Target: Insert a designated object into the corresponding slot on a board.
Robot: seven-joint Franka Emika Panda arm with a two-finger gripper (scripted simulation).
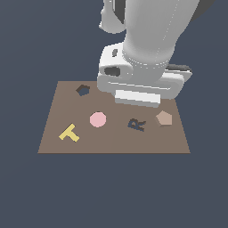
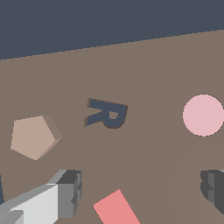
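The tan pentagon block lies flat on the brown board near the exterior view's right edge; it also shows in the wrist view. The dark pentagon slot is at the board's far corner on the exterior view's left, out of the wrist view. My gripper is open and empty, its fingers spread wide above the board. It hovers over the board's far middle, apart from the pentagon block. In the exterior view the hand's white body hides the fingertips.
A pink disc, a dark letter R and a yellow T lie on the board. A red rectangular block lies below, between my fingers, hidden in the exterior view.
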